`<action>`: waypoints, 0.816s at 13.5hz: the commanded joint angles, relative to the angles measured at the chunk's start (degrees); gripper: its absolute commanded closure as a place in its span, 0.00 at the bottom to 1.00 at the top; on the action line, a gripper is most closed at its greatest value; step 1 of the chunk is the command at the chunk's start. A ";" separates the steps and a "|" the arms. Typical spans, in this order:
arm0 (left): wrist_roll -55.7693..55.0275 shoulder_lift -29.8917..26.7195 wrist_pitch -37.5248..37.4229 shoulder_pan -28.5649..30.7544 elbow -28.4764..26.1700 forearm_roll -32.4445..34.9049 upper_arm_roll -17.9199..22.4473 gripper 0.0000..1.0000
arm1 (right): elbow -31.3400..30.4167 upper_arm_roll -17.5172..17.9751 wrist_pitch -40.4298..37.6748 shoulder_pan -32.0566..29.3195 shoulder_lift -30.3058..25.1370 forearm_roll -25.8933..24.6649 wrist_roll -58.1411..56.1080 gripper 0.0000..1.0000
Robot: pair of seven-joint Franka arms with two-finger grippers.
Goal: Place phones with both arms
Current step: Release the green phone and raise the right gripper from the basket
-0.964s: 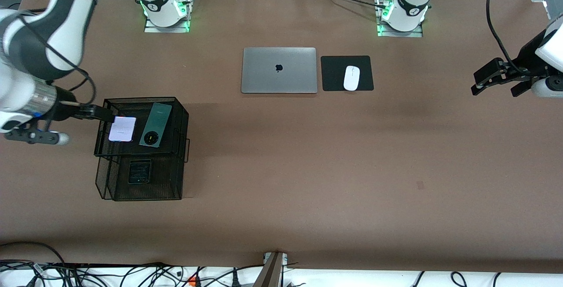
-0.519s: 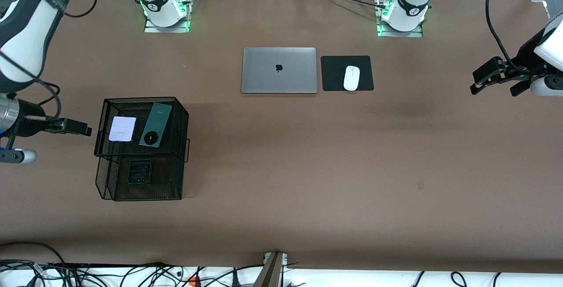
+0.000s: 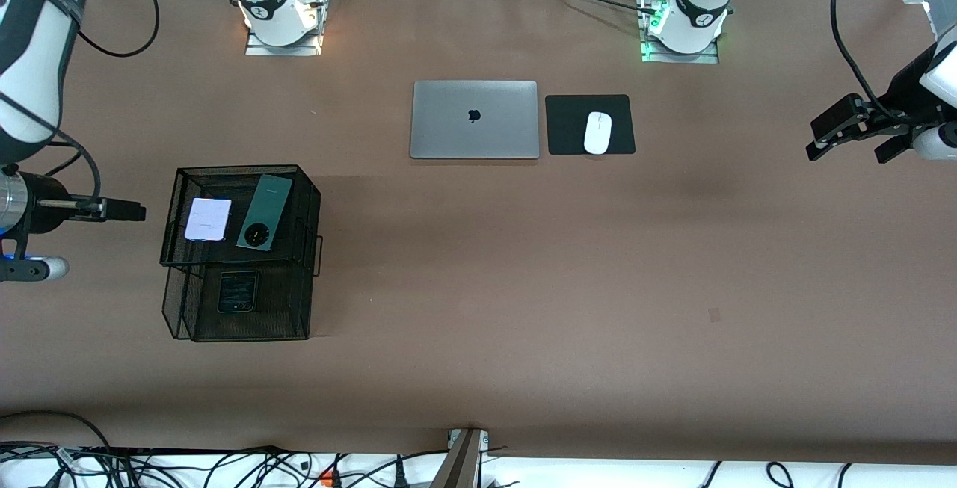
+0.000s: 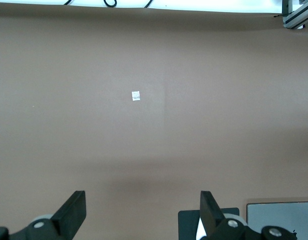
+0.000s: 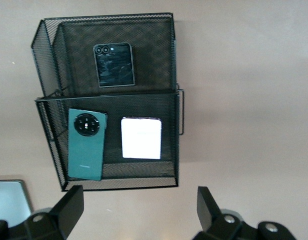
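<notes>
So the right hand is hanging over the desk near the right arm's end, right beside the black mesh rack, with its fingers spread wide open and not holding anything. The rack is sitting toward that same end of the desk, roughly midway between the edge where the bases stand and the edge nearest the front camera, and it's got two tiers. The upper tier is carrying the pale lilac phone and the dark green phone lying flat side by side, not quite touching, the green one with its round camera ring pointing toward the front camera. The black phone is lying flat in the lower tier, which is sticking out nearer to the front camera. Moving along, the silver laptop is lying closed near the middle of the base-side edge, and the white mouse is resting on a black mouse pad just beside it. Over at the left arm's end of the desk, the left hand is hovering above bare desk, jaws wide open too, gripping nothing.
</notes>
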 commanded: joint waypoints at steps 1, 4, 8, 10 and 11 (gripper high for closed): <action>2.93 -0.25 -0.35 0.48 0.36 0.14 -0.29 0.00 | -5.56 20.56 3.82 -12.55 -4.95 -7.95 7.45 0.00; 6.20 -0.25 -0.53 0.57 0.44 0.14 -0.03 0.00 | -26.27 20.94 19.44 -13.45 -17.23 -7.61 7.82 0.00; 5.58 -0.34 -1.75 0.48 0.36 0.14 -0.29 0.00 | -27.66 20.68 20.63 -11.87 -18.07 -7.61 13.79 0.00; 5.67 -0.52 -2.28 0.48 0.36 0.14 -0.55 0.00 | -27.66 20.77 20.98 -12.13 -17.80 -7.34 13.62 0.00; 5.67 -0.60 -3.94 0.48 0.62 0.14 -0.55 0.00 | -27.23 20.77 21.07 -12.22 -17.54 -6.99 13.45 0.00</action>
